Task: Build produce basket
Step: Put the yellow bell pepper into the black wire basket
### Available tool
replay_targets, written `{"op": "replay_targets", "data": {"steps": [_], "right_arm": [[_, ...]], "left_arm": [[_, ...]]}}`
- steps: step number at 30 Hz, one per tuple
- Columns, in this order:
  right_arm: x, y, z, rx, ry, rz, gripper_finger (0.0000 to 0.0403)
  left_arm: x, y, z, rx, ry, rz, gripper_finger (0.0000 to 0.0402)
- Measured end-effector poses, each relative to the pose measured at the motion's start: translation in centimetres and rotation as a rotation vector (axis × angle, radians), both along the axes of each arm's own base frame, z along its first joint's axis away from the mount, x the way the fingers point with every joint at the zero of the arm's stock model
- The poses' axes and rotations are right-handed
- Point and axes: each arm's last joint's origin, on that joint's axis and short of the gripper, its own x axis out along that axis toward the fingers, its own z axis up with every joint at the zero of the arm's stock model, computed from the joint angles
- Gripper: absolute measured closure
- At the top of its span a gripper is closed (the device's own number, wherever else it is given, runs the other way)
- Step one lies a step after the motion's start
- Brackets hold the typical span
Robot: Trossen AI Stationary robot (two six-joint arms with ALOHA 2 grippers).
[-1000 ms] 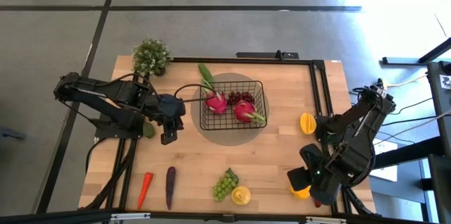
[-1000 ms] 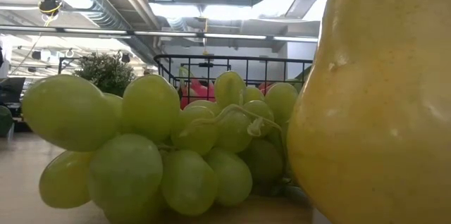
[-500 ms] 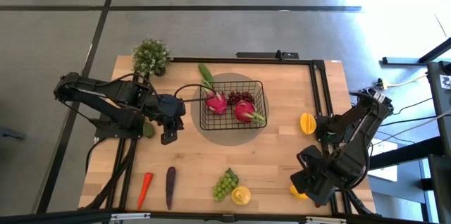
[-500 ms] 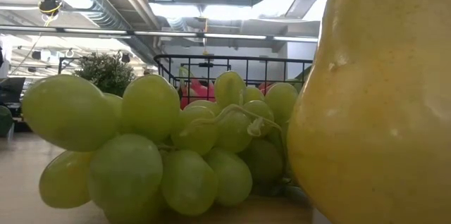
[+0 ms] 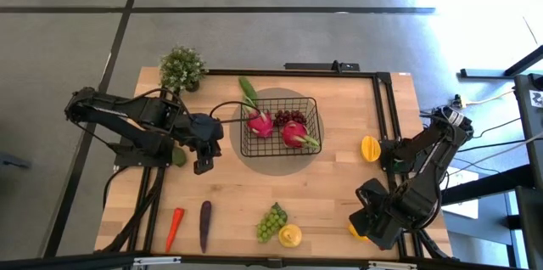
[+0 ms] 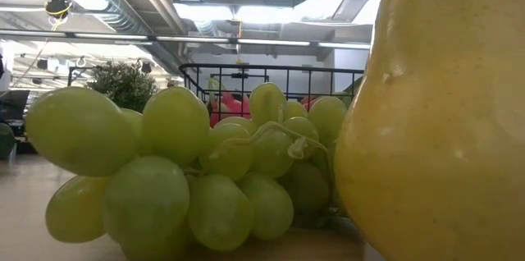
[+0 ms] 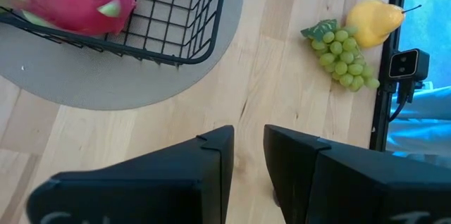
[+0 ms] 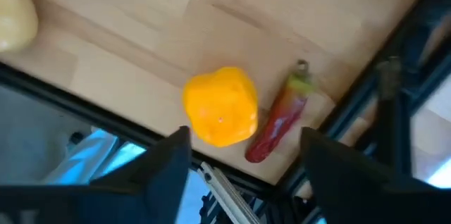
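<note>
While the basket (image 5: 281, 125) sits centre-far on the counter (image 5: 339, 194), already holding two dragon fruits, the right hand (image 5: 371, 222) hangs over the near right corner with its fingers spread wide and empty. Directly beneath and between them lie the yellow pepper (image 8: 220, 106) and, touching it, the red chili (image 8: 279, 124), its long axis running away from the hand. Left hand (image 7: 246, 153), narrow and empty, waits left of the basket, well apart from both.
</note>
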Motion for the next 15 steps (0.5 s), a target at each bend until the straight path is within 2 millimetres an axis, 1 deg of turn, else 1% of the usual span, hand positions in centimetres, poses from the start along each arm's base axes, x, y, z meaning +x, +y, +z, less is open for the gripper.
{"op": "replay_targets", "data": {"steps": [3,6,8,12,15], "right_arm": [[0.3,0.8,-1.8,0.057,-0.040,0.035,0.0095],[0.8,1.6,-2.9,0.135,-0.101,0.063,0.0076],[0.8,1.7,-3.4,0.154,-0.098,0.079,0.0073],[0.4,1.6,-4.2,0.178,-0.022,0.092,0.0076],[0.3,1.6,-4.4,0.188,-0.010,0.122,0.0081]], "left_arm": [[0.0,0.0,0.0,0.000,0.000,0.000,0.0333],[0.0,0.0,0.0,0.000,-0.002,0.000,0.0333],[0.0,0.0,0.0,-0.001,-0.005,0.000,0.0333],[0.0,0.0,0.0,-0.001,-0.005,0.000,0.0333],[0.0,0.0,0.0,-0.001,-0.005,0.000,0.0333]]}}
